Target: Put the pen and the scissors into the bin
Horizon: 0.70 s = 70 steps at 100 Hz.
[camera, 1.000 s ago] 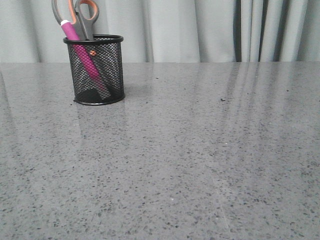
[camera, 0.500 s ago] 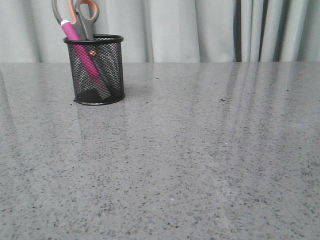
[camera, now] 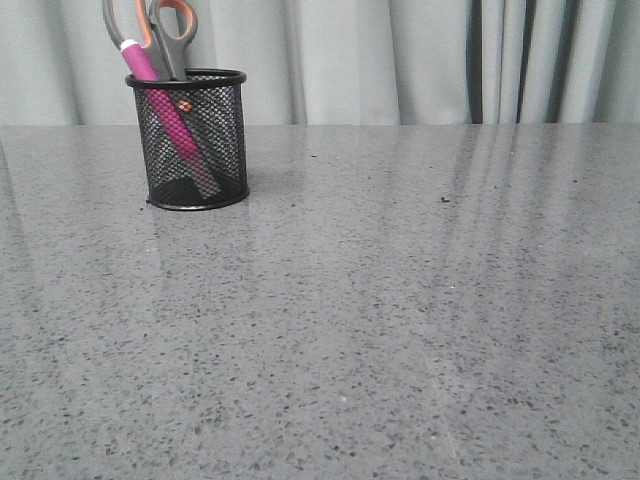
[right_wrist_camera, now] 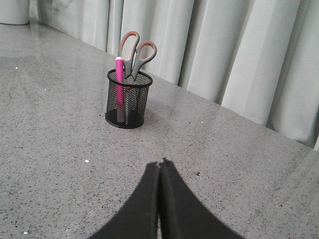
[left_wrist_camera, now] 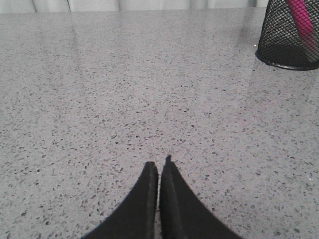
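The black mesh bin (camera: 192, 140) stands at the far left of the table. The pink pen (camera: 160, 105) leans inside it, white end up. The scissors (camera: 167, 35) stand in it too, grey and orange handles above the rim. The right wrist view shows the bin (right_wrist_camera: 128, 99) with the pen (right_wrist_camera: 119, 79) and scissors (right_wrist_camera: 136, 50) in it. The left wrist view shows part of the bin (left_wrist_camera: 291, 35) and pen (left_wrist_camera: 301, 12). My left gripper (left_wrist_camera: 159, 167) and right gripper (right_wrist_camera: 160, 163) are shut and empty, low over the table, well away from the bin. Neither shows in the front view.
The grey speckled table (camera: 380, 300) runs back to a grey curtain (camera: 400, 60). A pale object (right_wrist_camera: 14, 11) stands at the table's edge in the right wrist view.
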Tool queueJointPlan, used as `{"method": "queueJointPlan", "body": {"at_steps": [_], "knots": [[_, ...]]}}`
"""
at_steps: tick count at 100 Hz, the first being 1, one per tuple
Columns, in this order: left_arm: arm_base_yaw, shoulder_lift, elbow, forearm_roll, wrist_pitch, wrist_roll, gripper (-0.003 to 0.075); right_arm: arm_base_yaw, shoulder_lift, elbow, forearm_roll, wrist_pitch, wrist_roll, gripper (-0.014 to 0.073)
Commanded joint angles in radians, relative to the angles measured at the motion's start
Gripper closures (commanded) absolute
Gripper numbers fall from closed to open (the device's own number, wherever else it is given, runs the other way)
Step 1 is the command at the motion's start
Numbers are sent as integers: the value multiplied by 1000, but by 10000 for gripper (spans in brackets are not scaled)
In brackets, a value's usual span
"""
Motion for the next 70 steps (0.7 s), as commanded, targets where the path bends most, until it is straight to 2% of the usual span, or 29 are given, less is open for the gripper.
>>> {"method": "queueJointPlan", "body": {"at_steps": [1,11,18,28,38,45,60,64,70], "knots": [[3,-31,42,-14,-49,-12,739,-2,7,-22,-18,-81,-5,664],[3,-31,42,-14,-49,-12,739,-4,7,0,-22,-84,-5,664],[3,-31,42,-14,-49,-12,739,-57,7,35,-32,-108,-5,664],[3,-31,42,-14,-49,-12,739,-217,7,128,29,-249,-5,664],[3,-31,42,-14,-49,-12,739,-424,7,235,66,-424,-9,664],[3,-31,42,-14,-49,-12,739,-527,2,307,86,-480,-9,664],[3,-31,42,-14,-49,-12,739,-645,-55,445,175,-489,-9,664],[3,-31,42,-14,-49,-12,739,-660,-89,437,177,-382,-9,664],[3,-31,42,-14,-49,-12,739,-674,-138,440,191,-332,-9,664]]}}
